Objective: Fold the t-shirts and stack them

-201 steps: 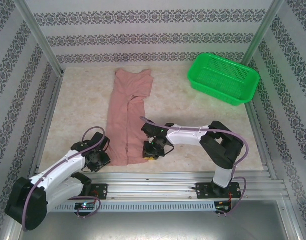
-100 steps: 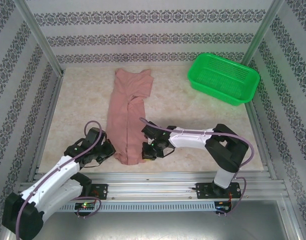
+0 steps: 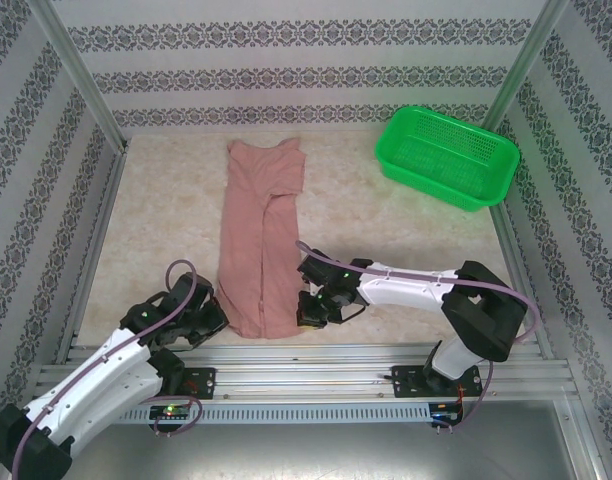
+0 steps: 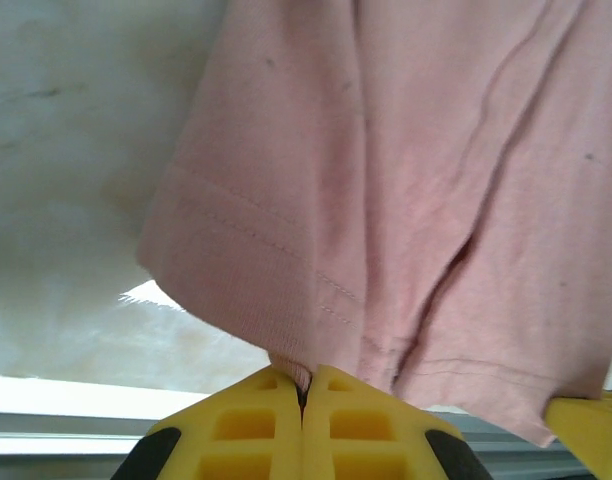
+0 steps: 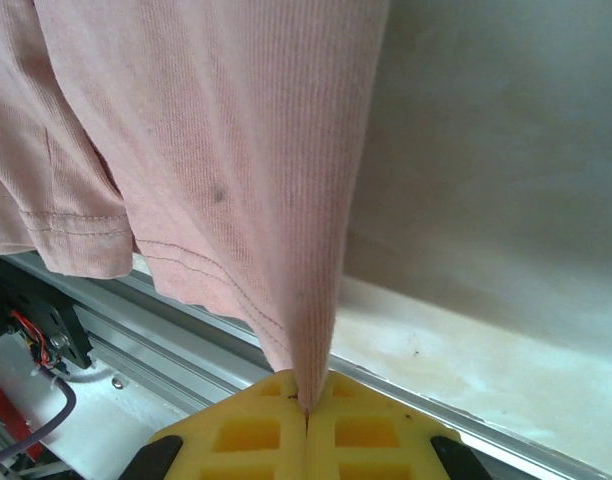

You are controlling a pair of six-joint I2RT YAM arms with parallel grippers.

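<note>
A dusty pink t-shirt [image 3: 258, 240] lies folded into a long narrow strip on a pale table [image 3: 156, 220]. It runs straight away from both grippers toward the far wall.

The left gripper [image 4: 303, 385] has its yellow jaws pinched tight on the hem, just in from the corner nearest it. The cloth rises from between the jaws and spreads ahead and to its right. The right gripper [image 5: 308, 395] is clamped the same way on the opposite hem corner. A thin ridge of fabric stands up from its jaws, with the rest of the shirt ahead and to its left.

The table's metal rail [image 3: 316, 355] runs just behind both grippers. A green basket [image 3: 446, 158] sits well ahead of the right gripper and off to its right, apart from the shirt.

The likely next step is opening the left gripper and taking a new grip. Each grip holds only a small pinch at the very edge, so a quick pull could slip a corner free. If a jaw has caught only some of the folded layers, the others would stay behind and the strip would open up. Uneven travel between the two arms would skew the fold.
</note>
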